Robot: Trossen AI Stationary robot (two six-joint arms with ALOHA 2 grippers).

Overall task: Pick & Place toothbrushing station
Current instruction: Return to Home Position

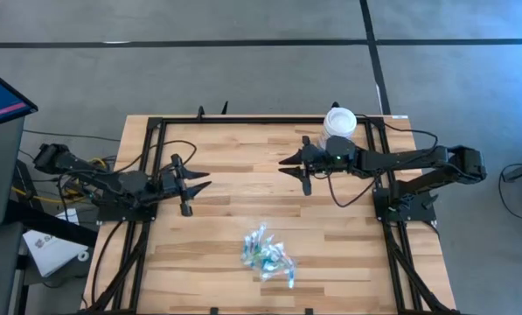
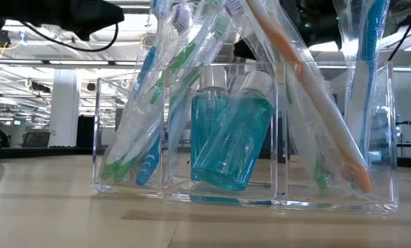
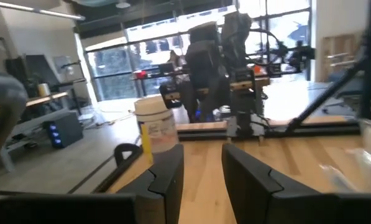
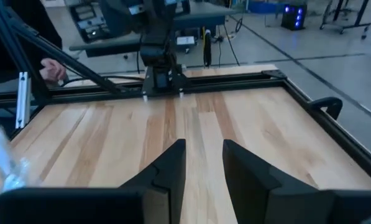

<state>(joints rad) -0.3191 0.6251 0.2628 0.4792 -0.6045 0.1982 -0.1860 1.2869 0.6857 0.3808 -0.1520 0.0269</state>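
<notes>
The clear tray (image 1: 265,255) sits toward six o'clock on the counter (image 1: 243,210), crammed with wrapped brushes standing at a lean. Among them are a blue toothbrush (image 2: 146,96) and an orange toothbrush (image 2: 308,93), with two teal bottles (image 2: 229,141) in the middle compartment. The left end effector (image 1: 206,178) hangs at nine o'clock, fingers apart and empty. The right end effector (image 1: 283,166) hangs near one o'clock, fingers apart too, close by the white tub (image 1: 339,122).
</notes>
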